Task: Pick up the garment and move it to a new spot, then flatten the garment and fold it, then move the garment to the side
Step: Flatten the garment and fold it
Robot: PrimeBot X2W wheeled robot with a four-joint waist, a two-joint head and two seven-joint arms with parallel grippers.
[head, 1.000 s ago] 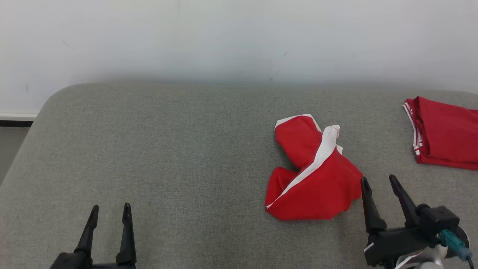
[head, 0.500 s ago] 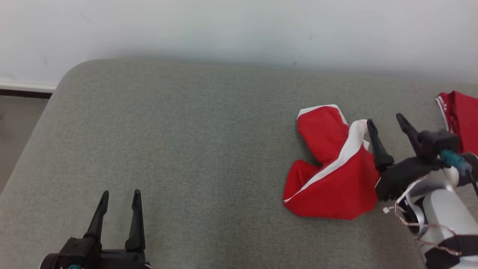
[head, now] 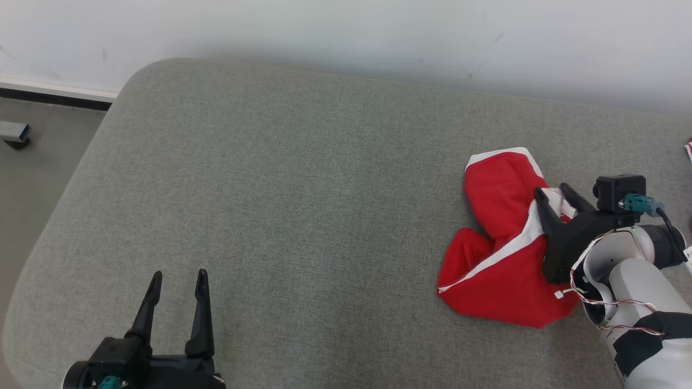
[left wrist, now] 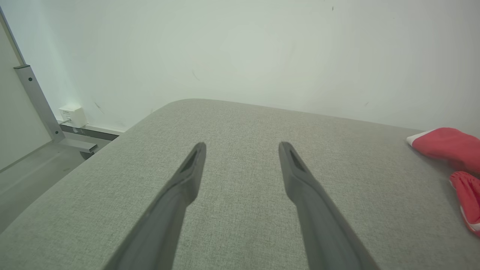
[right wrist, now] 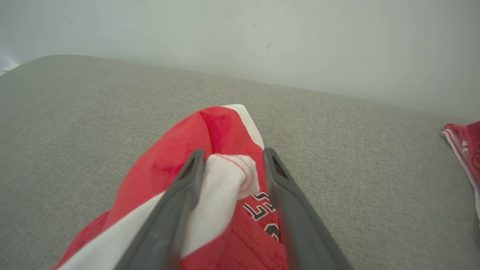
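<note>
The garment (head: 497,270) is a crumpled red piece with a white stripe, lying on the right part of the grey padded surface (head: 270,189). My right gripper (head: 550,189) is down on its upper right part. In the right wrist view the garment (right wrist: 176,157) bunches up, and the right gripper (right wrist: 233,152) stands open with a white fold between its fingers; the left finger touches the fold. My left gripper (head: 179,273) hovers open over bare surface at the lower left, and the left gripper (left wrist: 242,144) holds nothing. The garment's (left wrist: 446,144) edge shows at the far right of the left wrist view.
A second red piece with white striped trim (right wrist: 465,146) lies further right on the surface. A white wall runs along the far edge. The surface's rounded left corner drops to the floor (head: 32,162), where a metal leg (left wrist: 33,97) and a wall box (left wrist: 73,115) stand.
The head camera has swung, shifting the whole picture. My right gripper went from beside the garment's near right edge forward onto its top, and its fingers now straddle the white fold. The left gripper stays open.
</note>
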